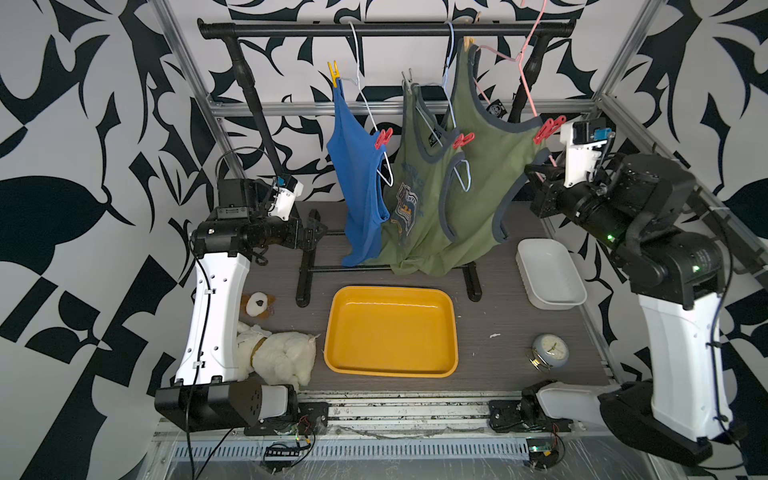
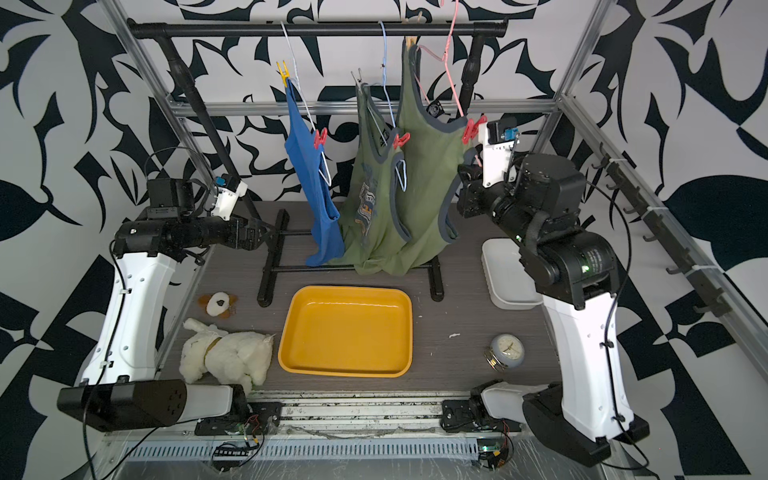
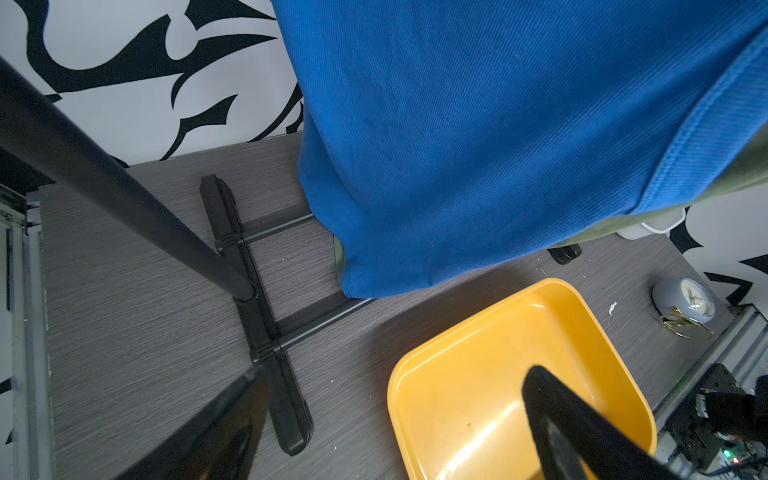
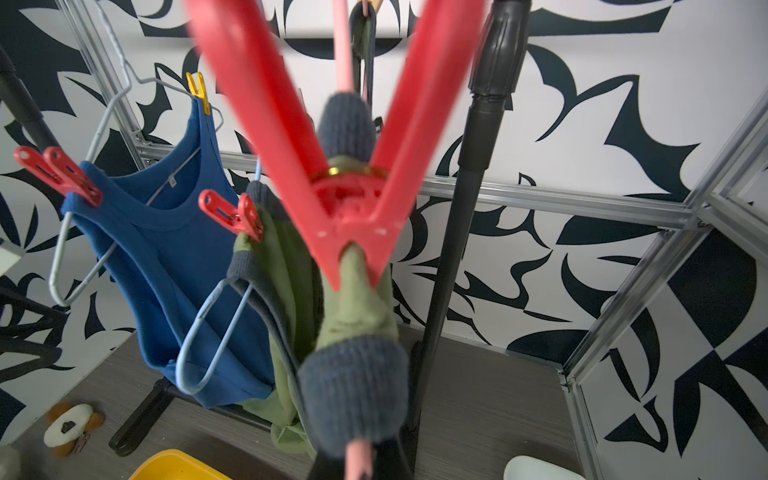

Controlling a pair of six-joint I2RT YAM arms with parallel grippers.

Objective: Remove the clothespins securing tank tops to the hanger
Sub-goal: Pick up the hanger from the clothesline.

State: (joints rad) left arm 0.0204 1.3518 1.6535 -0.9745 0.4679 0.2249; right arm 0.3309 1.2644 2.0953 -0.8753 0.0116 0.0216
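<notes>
Three tank tops hang on wire hangers from a black rail: a blue one (image 1: 357, 187), a printed olive one (image 1: 415, 199) and a plain olive one (image 1: 490, 166). The clothespins are yellow (image 1: 333, 74), grey (image 1: 409, 81), wooden (image 1: 468, 43) and three red (image 1: 383, 138) (image 1: 463, 140) (image 1: 548, 128). My right gripper (image 1: 535, 169) is shut on the lower end of the pink hanger (image 1: 528, 79), just below the red clothespin (image 4: 345, 208) that pinches the olive strap. My left gripper (image 1: 313, 232) stands open and empty low beside the blue tank top (image 3: 478, 124).
On the table in front of the rack's base (image 1: 305, 282) lies a yellow tray (image 1: 390, 332). A white tub (image 1: 550, 270) sits at the right, an alarm clock (image 1: 549, 351) nearer the front. A white plush toy (image 1: 274, 353) and a small plush (image 1: 258, 304) lie by the left arm.
</notes>
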